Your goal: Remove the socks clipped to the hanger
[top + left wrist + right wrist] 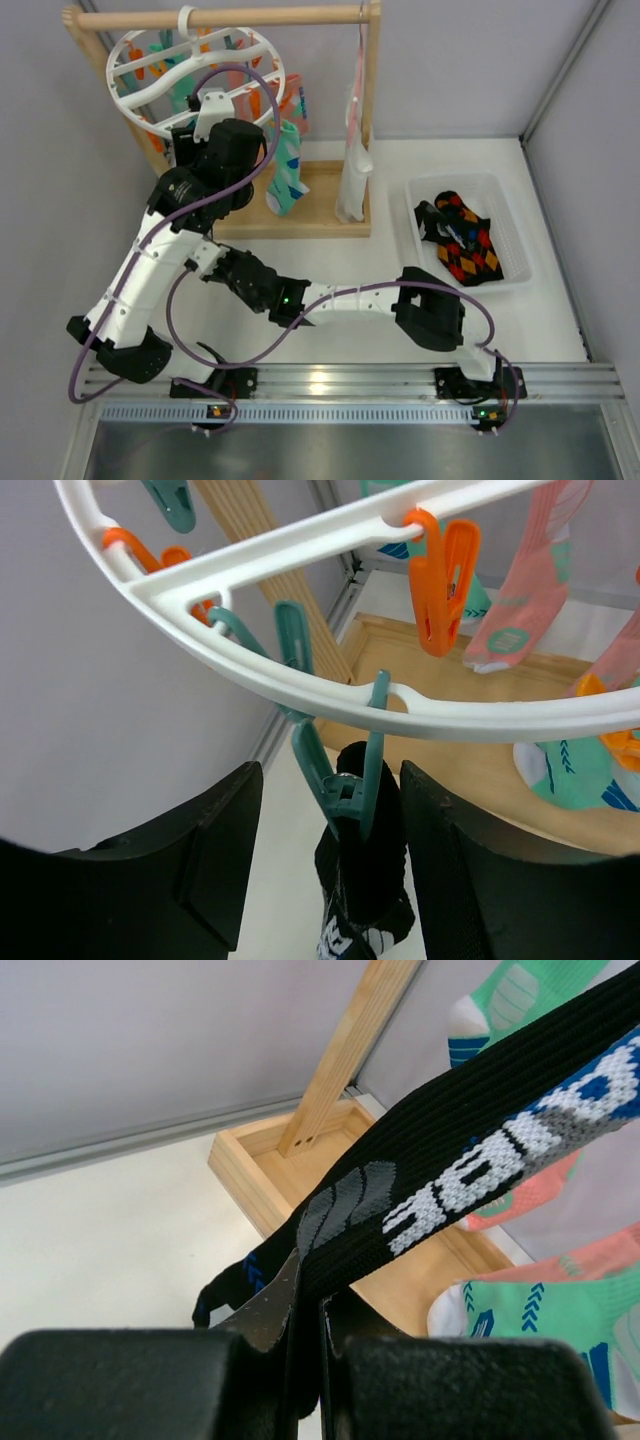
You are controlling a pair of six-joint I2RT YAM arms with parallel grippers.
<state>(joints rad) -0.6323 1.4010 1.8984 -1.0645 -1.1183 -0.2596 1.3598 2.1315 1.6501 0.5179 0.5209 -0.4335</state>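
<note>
- White bench [350,262] carries everything, with both arms mounted at its near edge.
- Wooden rack frame [250,17] stands at the far left of the bench, and the hanger hooks over its top bar.
- The hanger [470,718], a white plastic ring with cross bars, hangs from the left part of that bar, and socks are clipped beneath it.
- A clear tray [520,240] sits on the right of the bench, well apart from the rack. It holds black socks with orange diamonds [465,248].
- A long pale cloth [355,170] hangs down beside the rack's right post.
- A black sock [450,1170] with blue and white marks hangs from a clip on the ring's rim and runs in a straight band down to the right arm.
- A mint-green sock [285,170] and a pink sock [530,590] hang from the hanger.
- The right end effector [318,1310] has its fingers pressed together on the black sock's lower part.
- The left end effector [330,780] is just below the ring, fingers spread apart on either side of the clip and not touching it.
- The teal clip [345,780] grips the black sock's top.
- An orange clip [440,585] on a cross bar holds nothing.
</note>
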